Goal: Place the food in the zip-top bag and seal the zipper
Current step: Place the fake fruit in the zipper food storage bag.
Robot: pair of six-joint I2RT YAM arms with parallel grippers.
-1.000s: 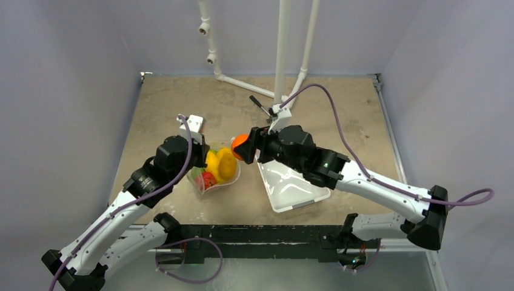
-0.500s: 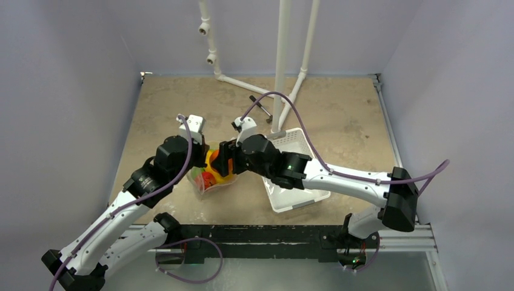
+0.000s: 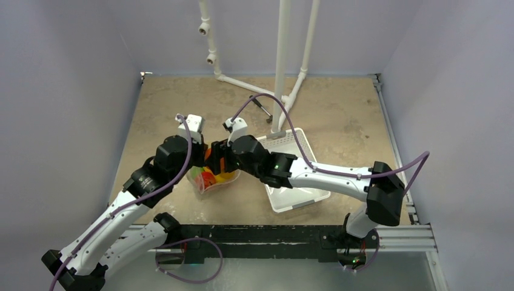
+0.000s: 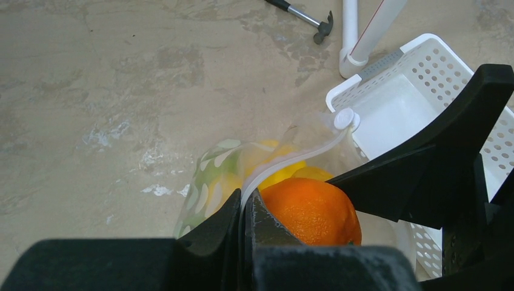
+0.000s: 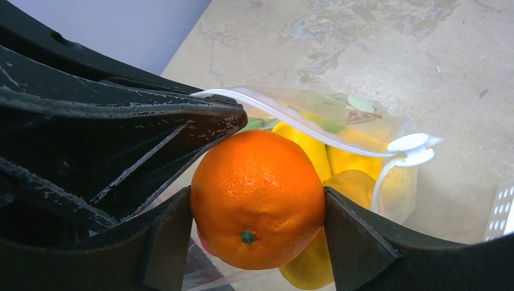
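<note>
Since 1 s ago the R gripper (image 5: 259,205) has swung left w/ the orange (image 5: 257,194), off the white tray (image 4: 388,60) & over to the mouth of the zip-top bag (image 4: 212,176); the tray's interior is still partly hidden by the R arm. R jaws are clamped on the orange, one pad each side. The L gripper (image 4: 244,209) is pinched tight on the zipper (image 4: 291,159), holding that strip up; its white slider (image 4: 344,119) sits at the far end, next to the tray corner. The orange is just beside the strip, touching the L finger. Inside the bag: yellow fruits (image 5: 351,160) & a green piece (image 4: 209,176). The bag sits on the table (image 4: 91,91), hemmed in by the L arm on one side & the tray on the other. A hammer (image 4: 303,15) & pipe stand (image 4: 363,30) lie well beyond. Bare tabletop stretches left & beyond the bag.
</note>
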